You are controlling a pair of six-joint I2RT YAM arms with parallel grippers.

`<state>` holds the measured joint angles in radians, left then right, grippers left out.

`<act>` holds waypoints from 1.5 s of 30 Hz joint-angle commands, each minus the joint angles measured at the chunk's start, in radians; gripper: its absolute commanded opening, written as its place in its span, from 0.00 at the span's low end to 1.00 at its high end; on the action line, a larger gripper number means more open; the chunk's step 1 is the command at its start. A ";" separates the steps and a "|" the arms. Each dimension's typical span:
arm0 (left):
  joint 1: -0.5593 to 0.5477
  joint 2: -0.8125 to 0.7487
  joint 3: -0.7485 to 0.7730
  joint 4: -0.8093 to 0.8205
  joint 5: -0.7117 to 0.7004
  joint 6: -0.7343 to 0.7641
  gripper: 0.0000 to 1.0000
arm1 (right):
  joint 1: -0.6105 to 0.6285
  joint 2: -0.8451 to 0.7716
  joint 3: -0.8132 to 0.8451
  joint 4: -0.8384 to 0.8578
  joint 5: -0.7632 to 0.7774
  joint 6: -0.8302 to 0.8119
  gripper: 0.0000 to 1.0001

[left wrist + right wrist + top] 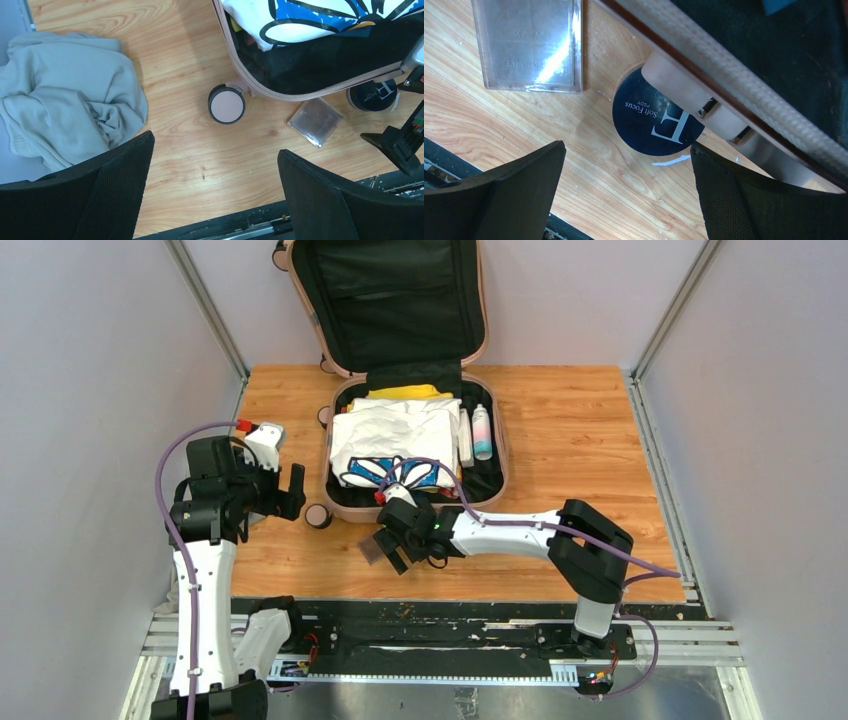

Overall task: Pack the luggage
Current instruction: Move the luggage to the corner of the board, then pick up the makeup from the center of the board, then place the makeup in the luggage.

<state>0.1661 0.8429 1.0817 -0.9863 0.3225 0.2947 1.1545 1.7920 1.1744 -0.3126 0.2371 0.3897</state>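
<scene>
The pale pink luggage (503,465) lies open at the back of the table, its black-lined lid (400,300) propped against the wall. Inside lie a white garment with a blue print (395,435), something yellow (405,392) and two bottles (481,430). My right gripper (388,552) is open at the case's front edge (734,85), its jaws (628,146) empty over bare wood just short of a dark blue round compact (649,125) tucked under the rim. My left gripper (285,475) is open and empty (216,145), left of the luggage, near a spinner wheel (226,104).
A clear flat plastic case (529,45) lies on the wood beside the compact, in front of the luggage. A crumpled grey garment (65,95) sits at the table's left side. Grey walls close in left, right and back; a black rail runs along the near edge (430,630).
</scene>
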 commanded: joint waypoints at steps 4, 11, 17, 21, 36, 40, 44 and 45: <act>-0.005 0.025 0.003 -0.006 -0.006 0.009 1.00 | -0.111 0.084 0.059 0.100 -0.003 -0.050 0.97; -0.006 0.047 0.011 -0.005 0.006 0.002 1.00 | -0.118 0.146 0.082 0.111 0.009 -0.054 0.96; -0.005 0.050 0.015 -0.005 0.008 0.001 1.00 | -0.102 0.168 0.017 0.161 0.010 -0.026 0.90; -0.005 0.049 0.026 -0.005 0.011 -0.004 1.00 | -0.058 0.132 -0.037 0.184 0.030 -0.017 0.79; -0.005 0.051 0.046 -0.005 0.021 -0.016 1.00 | -0.007 -0.242 -0.026 -0.031 0.062 -0.031 0.27; -0.005 0.055 0.046 -0.006 0.020 -0.018 1.00 | -0.108 -0.322 0.110 -0.090 0.093 -0.073 0.27; -0.005 0.049 0.039 -0.006 0.020 -0.018 1.00 | -0.367 -0.261 0.302 -0.194 0.011 -0.052 0.31; -0.005 0.048 0.038 -0.006 0.020 -0.018 1.00 | -0.423 -0.225 0.342 -0.217 0.000 -0.050 0.31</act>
<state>0.1661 0.8944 1.1000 -0.9886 0.3302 0.2832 0.9577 1.4990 1.3800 -0.3927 0.2493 0.3424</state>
